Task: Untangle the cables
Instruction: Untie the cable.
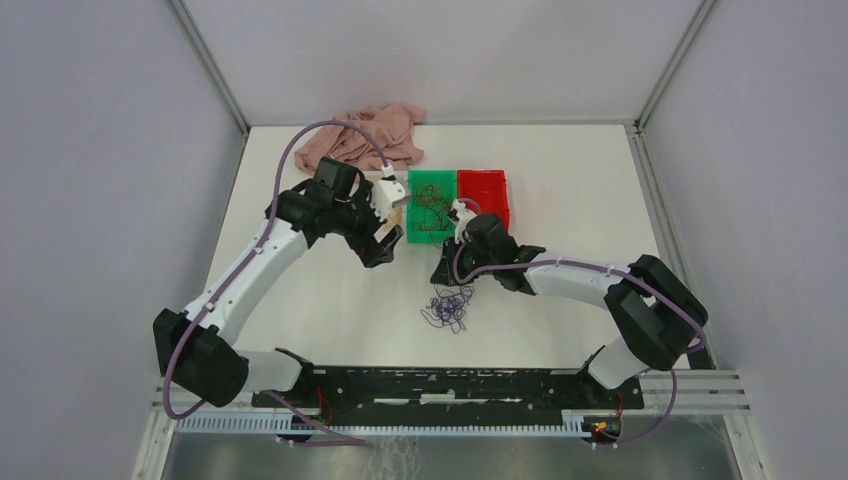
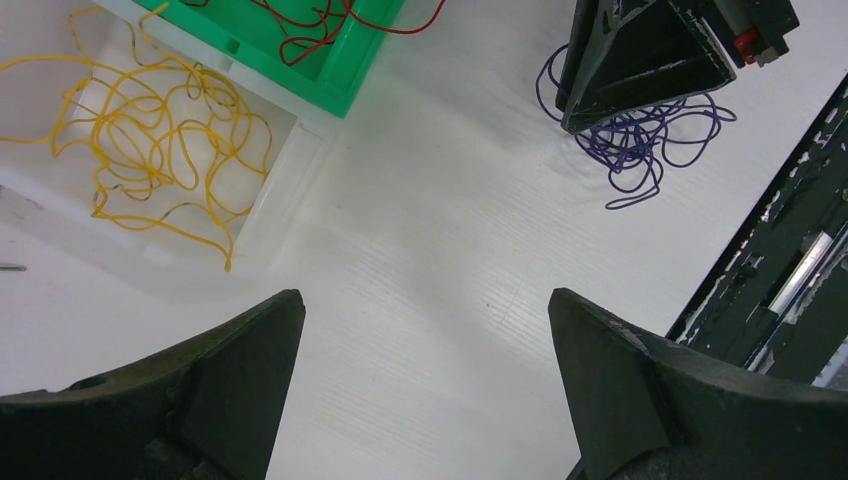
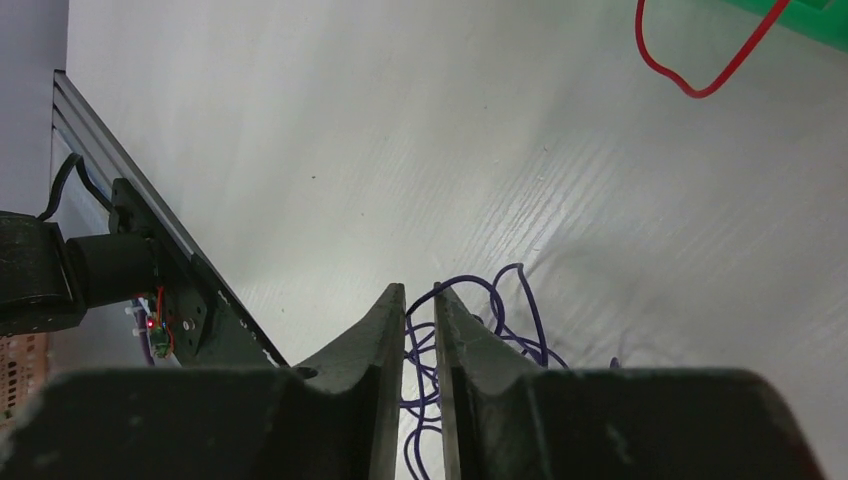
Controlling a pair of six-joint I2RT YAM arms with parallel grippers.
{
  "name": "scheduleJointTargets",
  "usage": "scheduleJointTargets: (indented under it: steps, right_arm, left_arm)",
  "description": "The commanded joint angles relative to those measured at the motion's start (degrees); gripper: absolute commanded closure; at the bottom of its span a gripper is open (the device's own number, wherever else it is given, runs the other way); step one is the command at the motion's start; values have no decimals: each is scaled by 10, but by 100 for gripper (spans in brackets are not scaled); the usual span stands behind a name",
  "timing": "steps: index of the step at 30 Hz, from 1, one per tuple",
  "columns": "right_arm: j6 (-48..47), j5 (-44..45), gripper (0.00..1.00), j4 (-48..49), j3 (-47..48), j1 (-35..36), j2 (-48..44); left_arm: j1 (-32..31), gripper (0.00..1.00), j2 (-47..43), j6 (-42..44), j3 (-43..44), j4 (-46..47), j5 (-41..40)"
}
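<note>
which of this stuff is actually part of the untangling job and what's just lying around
Part of the job:
- purple cables on the table, strands between the right fingers
- yellow cables in the white tray
- red cables in the green bin

Just lying about:
- pink garment
- red bin

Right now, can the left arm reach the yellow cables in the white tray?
Probably yes. The left gripper is open, and the yellow cables lie uncovered in the white tray ahead of it. The right gripper is away at the purple cables.
</note>
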Motion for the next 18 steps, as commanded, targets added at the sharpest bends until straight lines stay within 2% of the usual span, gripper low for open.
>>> scheduleJointTargets:
  steps: [1,4,14,18]
  right_arm:
    - [14,7,83,39,19,5,5]
    - [22,0,99,47,30,5,-19]
    - [64,-100,100,83,80,5,-133]
    - [98,-134,100,114,80,5,-157]
  left_arm:
    - [-2,1,-21,27,4,23,-1]
    - [-3,1,-28,26,0,24,16]
    - [-3,0,-105,62,-59,59,112]
    - [-3,0,-145,23,-93,107,120]
